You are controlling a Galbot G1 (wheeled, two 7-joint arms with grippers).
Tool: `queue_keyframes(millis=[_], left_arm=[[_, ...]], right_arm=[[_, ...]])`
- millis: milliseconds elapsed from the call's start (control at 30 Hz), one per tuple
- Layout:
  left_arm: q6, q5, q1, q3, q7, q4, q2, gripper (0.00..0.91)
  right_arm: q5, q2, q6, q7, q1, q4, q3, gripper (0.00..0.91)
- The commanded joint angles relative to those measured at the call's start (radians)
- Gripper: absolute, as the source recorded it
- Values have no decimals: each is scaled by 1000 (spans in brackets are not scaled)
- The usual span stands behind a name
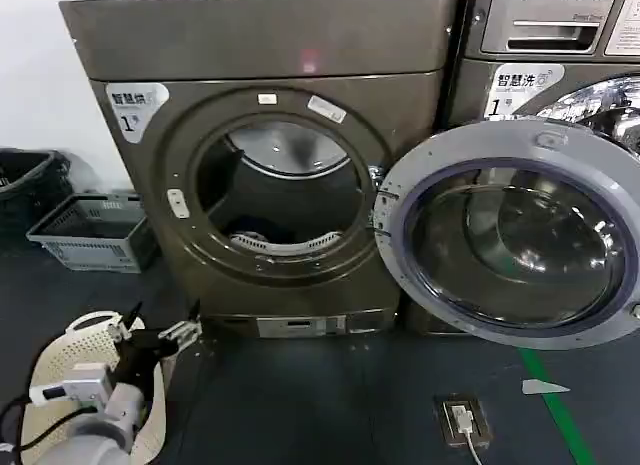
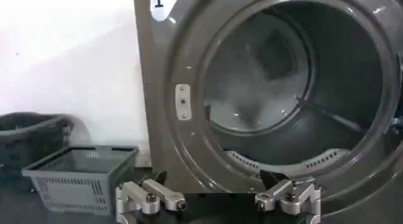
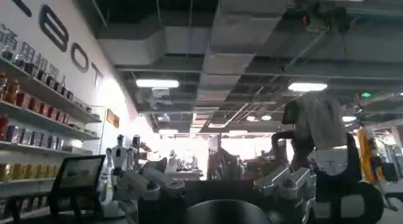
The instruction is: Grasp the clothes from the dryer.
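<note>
L pincer (image 1: 160, 330) low by floor, released, aimed at dryer (image 1: 270, 175), R pincer (image 3: 220, 187) raised, released

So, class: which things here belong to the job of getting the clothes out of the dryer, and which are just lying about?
Belong to the job:
dryer, door open
clothes, dark bundle low in the drum
left gripper, open, low before the dryer

Lying about:
grey basket
white perforated basket
LG machine
floor socket
</note>
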Motion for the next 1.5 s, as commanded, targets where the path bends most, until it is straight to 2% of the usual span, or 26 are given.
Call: queue_keyframes(millis=[33, 333, 667, 833, 1500], left_arm=[[49, 3, 0, 1, 4, -1, -3, 907], [49, 16, 2, 3, 12, 1, -5, 907], [49, 53, 2, 23, 38, 4, -6, 907], [49, 50, 4, 25, 38, -3, -6, 907], [49, 74, 11, 28, 55, -1, -3, 907]], right_arm=[[0, 0, 3, 1, 0, -2, -1, 907], [-2, 1, 8, 3, 4, -5, -5, 907], [1, 0, 39, 42, 3, -17, -4, 907], [38, -8, 57, 58, -1, -30, 10, 907], [40, 1, 71, 60, -6, -35, 8, 907]])
